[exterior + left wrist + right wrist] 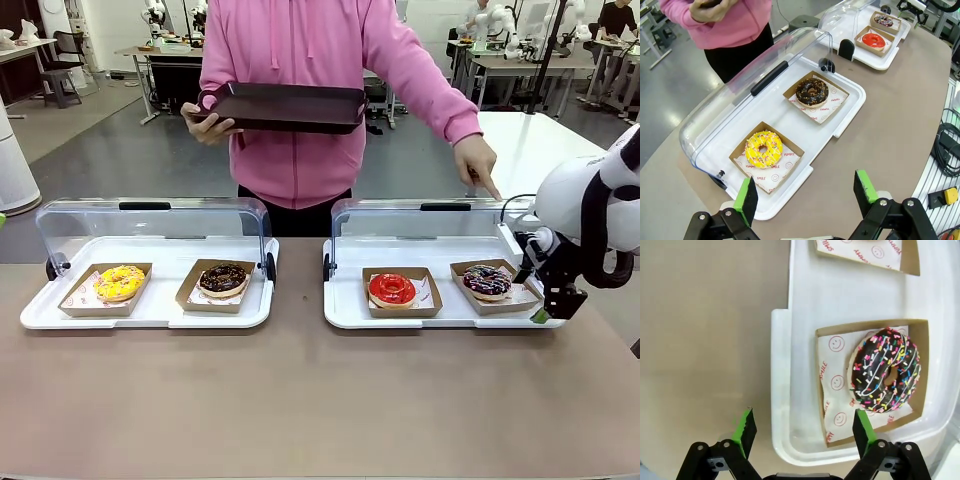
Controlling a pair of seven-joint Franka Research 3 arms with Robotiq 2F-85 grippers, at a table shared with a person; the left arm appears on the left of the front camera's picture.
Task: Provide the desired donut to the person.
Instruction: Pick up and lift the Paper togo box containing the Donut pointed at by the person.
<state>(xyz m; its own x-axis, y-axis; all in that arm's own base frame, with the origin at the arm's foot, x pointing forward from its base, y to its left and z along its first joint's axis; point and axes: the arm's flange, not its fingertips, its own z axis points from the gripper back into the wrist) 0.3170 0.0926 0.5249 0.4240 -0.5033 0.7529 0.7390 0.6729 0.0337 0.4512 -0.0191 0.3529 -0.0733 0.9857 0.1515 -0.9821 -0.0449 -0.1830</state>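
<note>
So the person (300, 100) is standing at the far edge of the tabletop, holding a dark tray (285, 107) and pointing a hand (478, 160) down at the sprinkled chocolate donut (487, 281), which sits in its cardboard box (520, 298) at the right end of the white display tray (345, 312), near the tabletop's right edge. The right fingers (543, 312) are spread wide with nothing in them, hanging just beside that end of the display tray. The left fingers (747, 195) are open and empty too, over by the tabletop's left edge. My worry is that in the right wrist view the right fingers straddle the display tray's rim rather than the donut, so dropping straight down would probably clip the wall or pinch the rim. Going for the donut itself could smear the icing or squash it, and grabbing one box flap might tip it out. The clear lid (400, 220) stands open right behind, so a low carry could knock it. The pointing hand is close to the arm too, and the red donut (392, 289) next door is an easy wrong pick.
</note>
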